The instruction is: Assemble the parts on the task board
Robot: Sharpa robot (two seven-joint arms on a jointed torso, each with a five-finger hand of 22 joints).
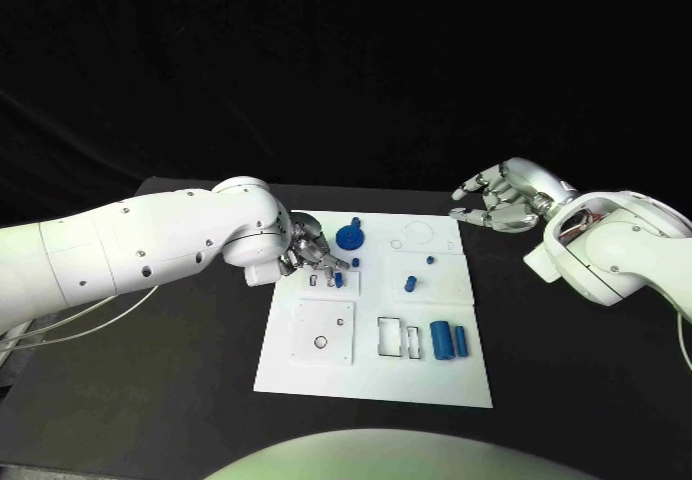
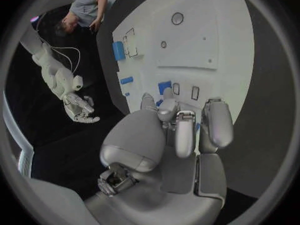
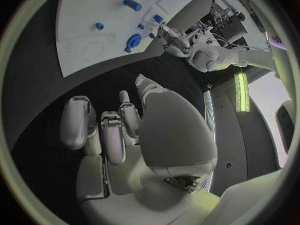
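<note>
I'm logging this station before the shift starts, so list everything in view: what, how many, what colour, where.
Table: one, black, under everything.
Task board: one, white, at the table's middle.
Round blue part: one, at the board's far edge, near the left robot hand.
Small blue parts: three, mid-board.
Blue cylinders: two, side by side, on the board's near right part.
Small blue piece: one, at the left robot hand's fingertips; whether it is held is unclear.
Cables: pale, on the table under the left arm.
Left robot hand: silver, over the board's far left part.
Right robot hand: silver, holds nothing, raised beyond the board's far right corner.
</note>
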